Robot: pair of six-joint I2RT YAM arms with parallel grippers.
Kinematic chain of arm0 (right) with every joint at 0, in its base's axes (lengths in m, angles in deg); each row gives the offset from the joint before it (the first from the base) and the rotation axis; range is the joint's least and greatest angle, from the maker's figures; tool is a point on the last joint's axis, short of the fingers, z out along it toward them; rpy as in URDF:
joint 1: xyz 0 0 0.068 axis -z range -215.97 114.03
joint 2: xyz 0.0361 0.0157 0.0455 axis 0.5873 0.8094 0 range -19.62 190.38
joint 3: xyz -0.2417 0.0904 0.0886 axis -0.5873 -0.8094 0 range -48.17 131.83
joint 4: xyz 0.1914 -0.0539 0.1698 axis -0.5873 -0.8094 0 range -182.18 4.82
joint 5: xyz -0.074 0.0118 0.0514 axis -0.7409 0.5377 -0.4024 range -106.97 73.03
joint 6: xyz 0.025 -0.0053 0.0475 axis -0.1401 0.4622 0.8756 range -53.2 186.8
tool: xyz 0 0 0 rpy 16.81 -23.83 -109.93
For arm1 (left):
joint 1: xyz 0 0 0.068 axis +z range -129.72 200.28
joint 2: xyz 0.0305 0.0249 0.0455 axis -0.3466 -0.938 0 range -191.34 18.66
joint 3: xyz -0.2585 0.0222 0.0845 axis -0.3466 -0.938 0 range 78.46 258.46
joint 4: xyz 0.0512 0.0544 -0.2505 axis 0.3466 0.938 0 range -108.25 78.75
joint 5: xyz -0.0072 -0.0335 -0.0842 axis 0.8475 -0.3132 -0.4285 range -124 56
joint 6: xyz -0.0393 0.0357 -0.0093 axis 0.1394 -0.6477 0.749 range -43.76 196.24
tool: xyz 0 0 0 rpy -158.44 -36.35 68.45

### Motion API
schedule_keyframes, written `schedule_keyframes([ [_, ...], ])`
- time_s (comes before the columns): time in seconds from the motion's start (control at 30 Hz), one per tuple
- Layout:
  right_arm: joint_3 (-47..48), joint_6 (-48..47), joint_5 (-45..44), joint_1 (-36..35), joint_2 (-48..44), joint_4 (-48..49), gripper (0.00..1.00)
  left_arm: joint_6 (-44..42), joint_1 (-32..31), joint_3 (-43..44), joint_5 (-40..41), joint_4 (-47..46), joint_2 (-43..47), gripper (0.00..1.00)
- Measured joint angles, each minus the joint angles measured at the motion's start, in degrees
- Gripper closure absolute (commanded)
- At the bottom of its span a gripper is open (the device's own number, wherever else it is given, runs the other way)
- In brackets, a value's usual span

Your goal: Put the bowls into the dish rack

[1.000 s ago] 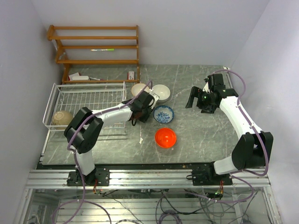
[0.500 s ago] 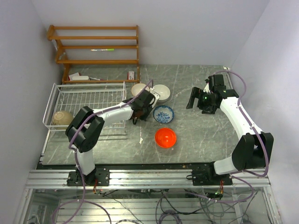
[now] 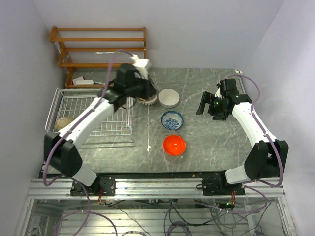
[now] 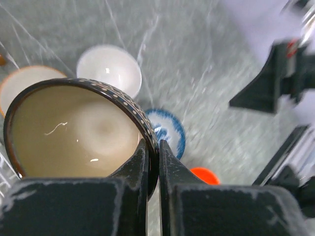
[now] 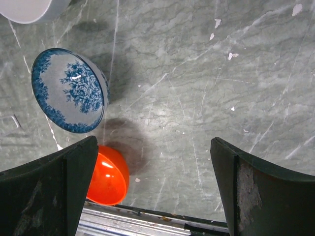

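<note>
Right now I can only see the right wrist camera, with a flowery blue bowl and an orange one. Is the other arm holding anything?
Observer: Yes, the left gripper is shut on the rim of a cream bowl that has a dark edge.
Operator: Are any bowls in the rack?
Observer: One brownish-tan bowl sits in the near-left corner of the dish rack.
Operator: What's the white thing at the top edge of my picture?
Observer: A plain white bowl, standing on the table just beyond the blue-and-white bowl.
</note>
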Motion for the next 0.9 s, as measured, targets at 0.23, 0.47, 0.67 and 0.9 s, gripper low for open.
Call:
schedule_keyframes([
  [0.23,0.0,0.0,0.7,0.0,0.0,0.0,0.03,13.2,21.5,-10.3,-13.4,-11.6,10.3,0.93],
  [0.47,0.0,0.0,1.4,0.0,0.0,0.0,0.03,27.2,34.2,-24.2,-23.8,-24.0,12.1,0.93],
  [0.67,0.0,0.0,1.4,0.0,0.0,0.0,0.04,39.9,37.8,-35.4,-29.2,-38.7,9.2,0.93],
  [0.9,-0.1,0.0,1.4,0.0,0.0,0.0,0.04,43.5,38.3,-37.7,-31.6,-44.3,4.4,0.93],
])
